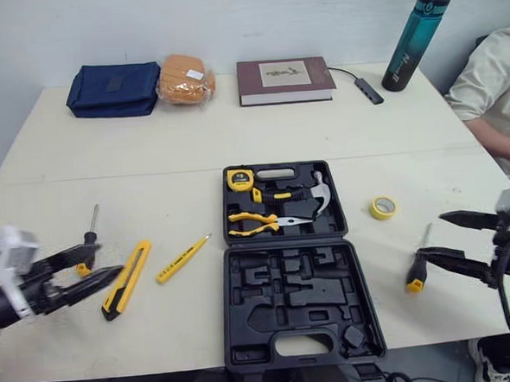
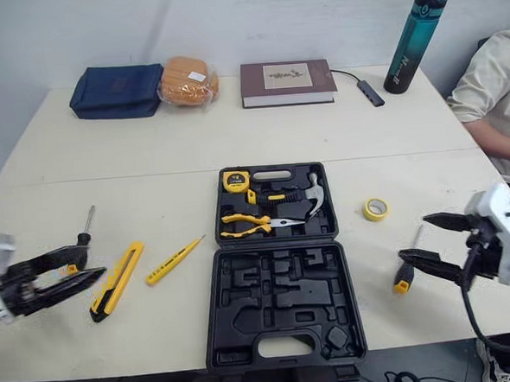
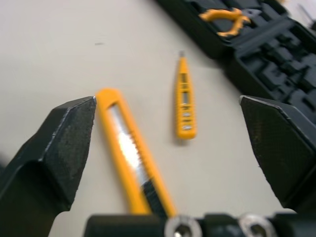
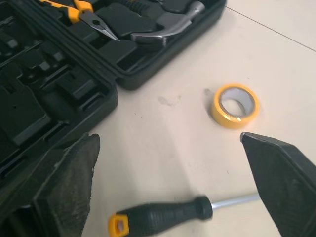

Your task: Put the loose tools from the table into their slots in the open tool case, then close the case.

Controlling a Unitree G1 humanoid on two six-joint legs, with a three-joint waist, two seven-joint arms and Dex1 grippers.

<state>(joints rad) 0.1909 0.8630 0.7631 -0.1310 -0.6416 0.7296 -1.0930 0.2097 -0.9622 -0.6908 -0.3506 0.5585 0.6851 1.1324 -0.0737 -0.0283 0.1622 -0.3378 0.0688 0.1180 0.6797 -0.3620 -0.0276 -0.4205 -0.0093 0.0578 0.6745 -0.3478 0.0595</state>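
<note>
L tool (image 1: pixel 110 260) is spread wide and empty, low over the near-left of the bench (image 1: pixel 149 154). The utility knife (image 1: pixel 127 278) lies right at its tips, lined up between the fingers in the wrist cam. The tester pen (image 1: pixel 183 259) is just past it toward the case, and the left screwdriver (image 1: pixel 90 236) is beside the upper finger. R tool (image 1: pixel 431 235) is also wide open w/ nothing held, tips pointing inward. The right screwdriver (image 1: pixel 417 263) lies just beside them, w/ the tape roll (image 1: pixel 382 207) beyond. The tool case (image 1: pixel 246 330) lies open between both arms. Its far half holds the tape measure (image 1: pixel 239 179), pliers (image 1: pixel 257 224) and hammer (image 1: pixel 312 196). At the back edge are a pouch (image 1: pixel 113 90), book (image 1: pixel 285 80) and bottle (image 1: pixel 414 38).
</note>
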